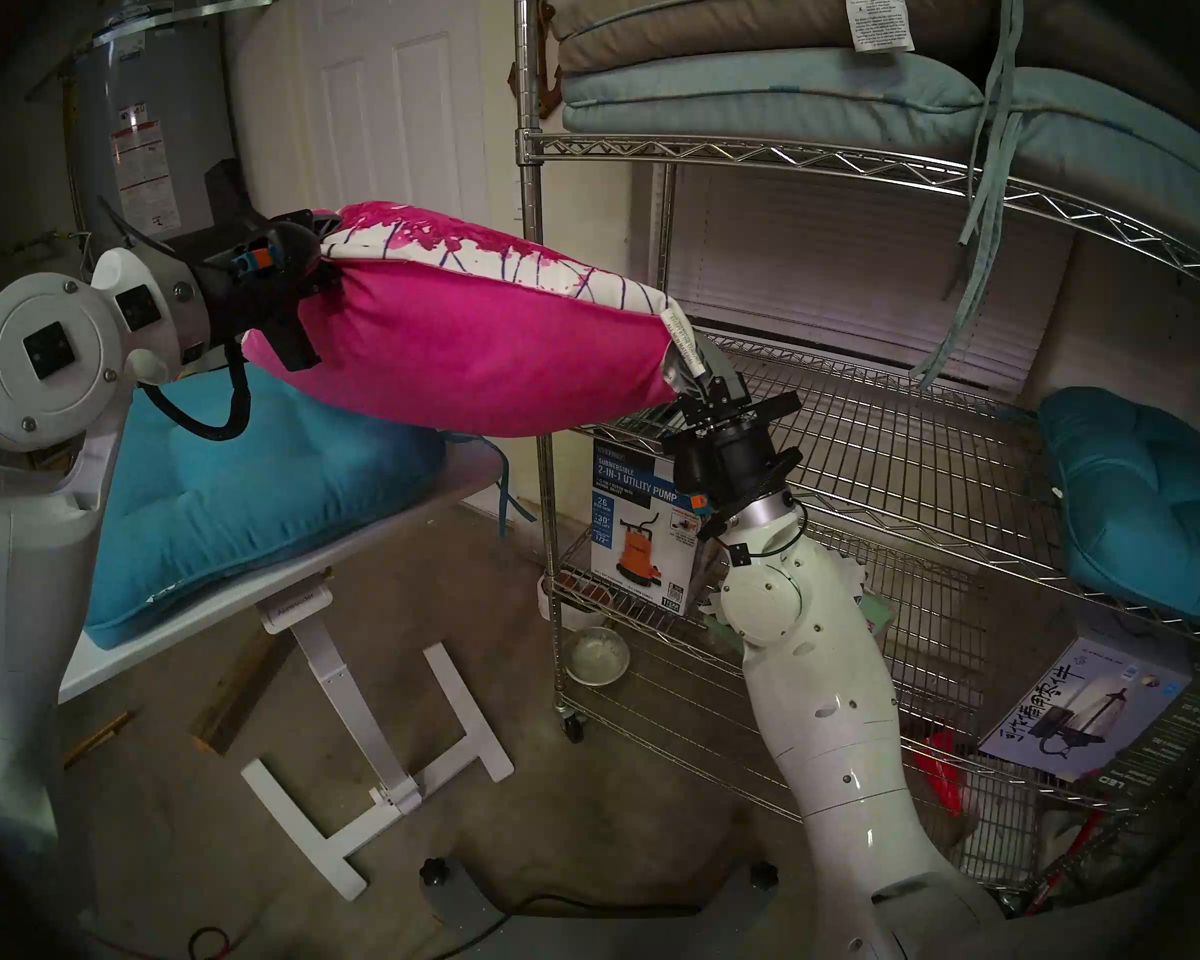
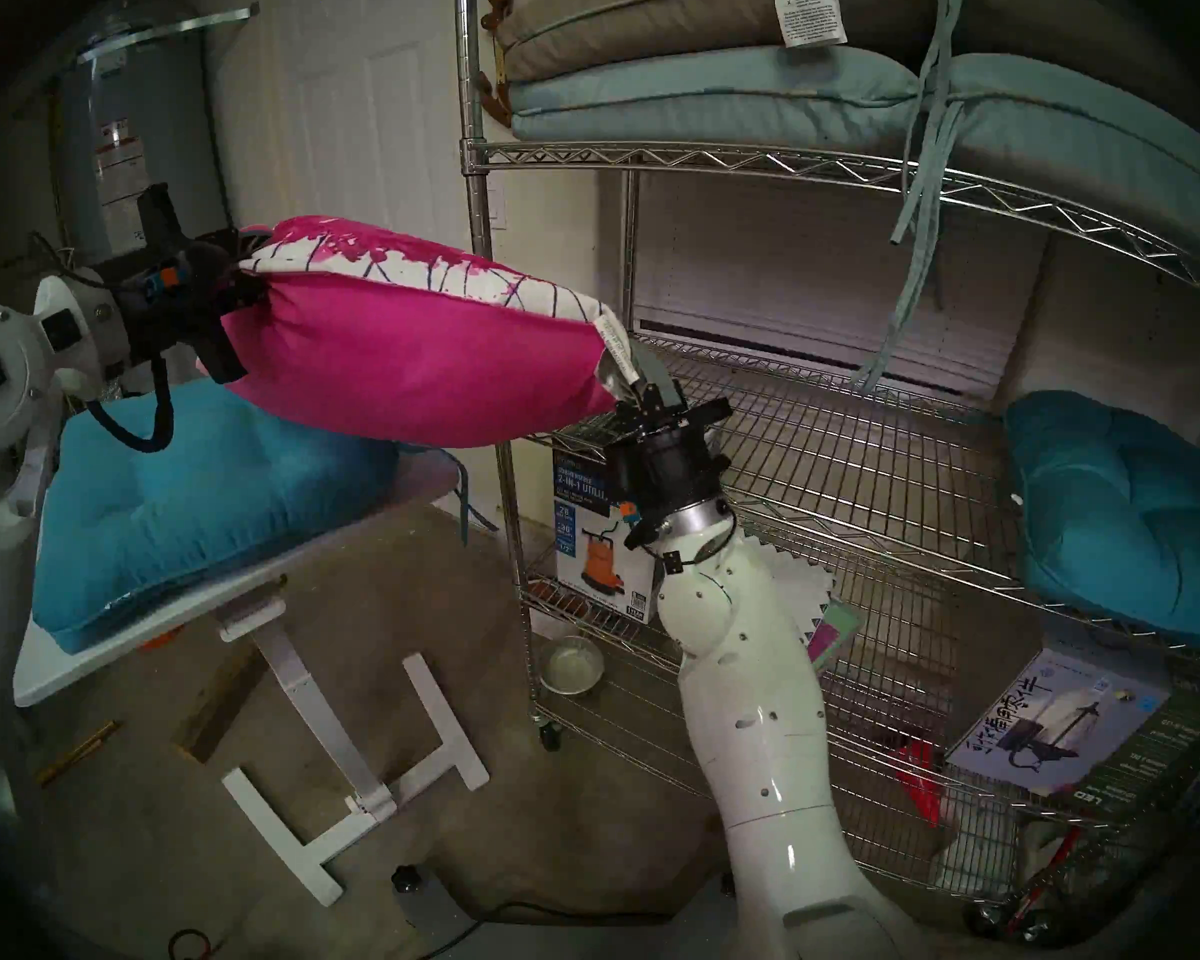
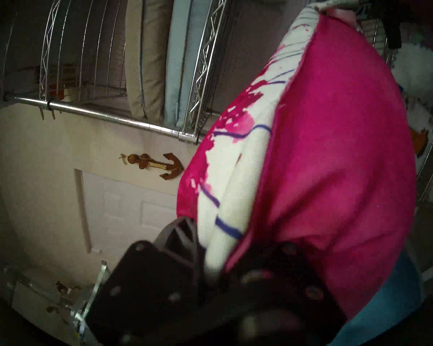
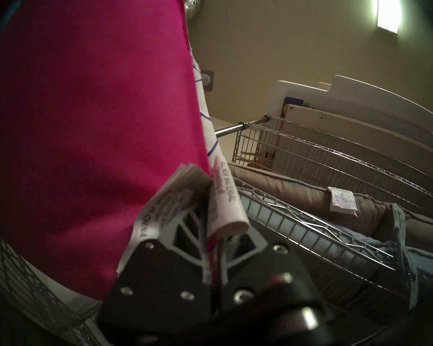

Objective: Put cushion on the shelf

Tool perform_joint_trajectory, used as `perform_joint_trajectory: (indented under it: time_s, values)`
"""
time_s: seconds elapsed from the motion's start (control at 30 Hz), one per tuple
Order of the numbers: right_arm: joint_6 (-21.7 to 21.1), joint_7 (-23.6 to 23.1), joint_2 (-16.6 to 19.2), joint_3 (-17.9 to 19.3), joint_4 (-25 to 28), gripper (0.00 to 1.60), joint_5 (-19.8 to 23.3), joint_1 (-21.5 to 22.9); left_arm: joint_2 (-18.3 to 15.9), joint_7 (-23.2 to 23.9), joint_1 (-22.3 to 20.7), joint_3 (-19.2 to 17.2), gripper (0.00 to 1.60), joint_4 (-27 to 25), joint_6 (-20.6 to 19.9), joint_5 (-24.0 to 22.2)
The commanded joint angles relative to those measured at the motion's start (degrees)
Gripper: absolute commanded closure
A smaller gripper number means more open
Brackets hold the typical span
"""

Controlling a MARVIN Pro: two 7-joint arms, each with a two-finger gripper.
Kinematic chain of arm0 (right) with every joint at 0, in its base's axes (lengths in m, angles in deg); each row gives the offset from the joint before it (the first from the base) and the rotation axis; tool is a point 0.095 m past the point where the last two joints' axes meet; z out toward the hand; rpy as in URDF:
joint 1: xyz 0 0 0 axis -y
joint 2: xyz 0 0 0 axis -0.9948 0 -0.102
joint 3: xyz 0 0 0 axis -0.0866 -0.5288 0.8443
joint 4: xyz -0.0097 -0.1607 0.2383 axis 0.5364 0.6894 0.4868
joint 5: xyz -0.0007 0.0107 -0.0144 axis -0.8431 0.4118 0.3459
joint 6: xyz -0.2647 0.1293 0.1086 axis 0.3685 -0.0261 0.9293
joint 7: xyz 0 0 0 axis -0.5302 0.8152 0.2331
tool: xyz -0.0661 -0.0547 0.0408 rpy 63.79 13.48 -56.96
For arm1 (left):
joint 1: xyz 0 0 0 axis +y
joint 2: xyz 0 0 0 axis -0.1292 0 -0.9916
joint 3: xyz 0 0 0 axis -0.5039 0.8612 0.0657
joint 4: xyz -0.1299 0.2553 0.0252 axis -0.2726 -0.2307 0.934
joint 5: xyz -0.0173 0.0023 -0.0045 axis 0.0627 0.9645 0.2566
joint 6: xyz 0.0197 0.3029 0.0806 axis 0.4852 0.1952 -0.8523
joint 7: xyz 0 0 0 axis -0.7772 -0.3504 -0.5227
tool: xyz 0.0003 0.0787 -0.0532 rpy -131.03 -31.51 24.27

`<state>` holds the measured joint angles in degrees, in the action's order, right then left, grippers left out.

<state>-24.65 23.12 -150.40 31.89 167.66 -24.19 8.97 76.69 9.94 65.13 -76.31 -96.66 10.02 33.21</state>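
Cushion [image 1: 472, 342] hung in the air between my two grippers, its long axis running from the white table's side toward the shelf [image 1: 860, 453]. My left gripper [image 1: 320, 259] was clamped on the far corner; my right gripper [image 1: 698, 380], nearer the rack, pinched the corner with the care tag at the middle tier's front left corner. One pink cushion, two teal seat cushions [image 1: 237, 494], two flat pads [image 1: 756, 99] on the tier above.

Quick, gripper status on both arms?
Left gripper: closed on one corner of the cushion.
Right gripper: closed on the opposite corner, by its care tag.
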Motion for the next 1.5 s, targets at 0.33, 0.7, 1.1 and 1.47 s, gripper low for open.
perform_joint_trajectory:
  time_s: [0.33, 0.7, 1.1, 1.47]
  values:
    - [-1.1, 2.8, 0.0, 5.8, 2.9, 1.60, 1.6, 1.3, -0.3, -0.1, -13.1, 5.7, 1.60, 2.2, -2.9, -6.8]
    - [-1.5, 3.3, 0.7, 8.9, 2.8, 1.60, 1.5, 2.6, 0.8, -2.9, -18.8, 14.1, 1.60, 5.6, -1.7, -4.3]
    - [-0.8, 3.7, 3.3, 14.2, 2.6, 1.60, 1.9, 3.1, 6.1, -5.9, -25.4, 24.3, 1.60, 11.2, -0.9, 0.4]
    - [0.1, 2.4, 6.5, 17.9, 1.0, 1.60, 2.0, 7.8, 11.1, -9.5, -30.0, 28.9, 1.60, 19.9, 1.7, 5.3]
